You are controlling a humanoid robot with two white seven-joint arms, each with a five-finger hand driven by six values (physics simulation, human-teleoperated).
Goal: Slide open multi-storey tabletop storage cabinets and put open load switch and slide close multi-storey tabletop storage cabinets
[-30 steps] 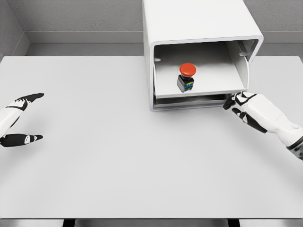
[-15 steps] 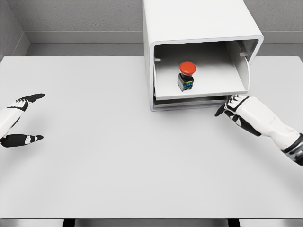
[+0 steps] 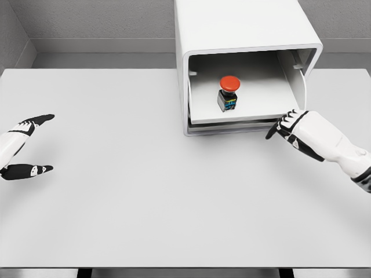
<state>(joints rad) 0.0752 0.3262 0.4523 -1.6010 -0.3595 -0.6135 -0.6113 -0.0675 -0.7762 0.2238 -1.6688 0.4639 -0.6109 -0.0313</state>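
Note:
A white tabletop cabinet (image 3: 243, 29) stands at the back of the table, its front open. Its upper drawer tray (image 3: 243, 113) is slid partly in. On the tray stands the load switch (image 3: 228, 94), with a red mushroom cap on a dark body. My right hand (image 3: 287, 127) is at the tray's front right corner, fingers extended against the drawer front and holding nothing. My left hand (image 3: 35, 145) rests at the far left edge, open, thumb and fingers apart.
The white table (image 3: 145, 191) stretches wide in front of the cabinet. A grey wall (image 3: 93, 23) runs behind it. A second, lower drawer front (image 3: 232, 125) shows just beneath the tray.
The right hand dipped left and down, then rose to the tray's front right corner. The tray under the switch slid a little further out of the cabinet. The left hand stayed put.

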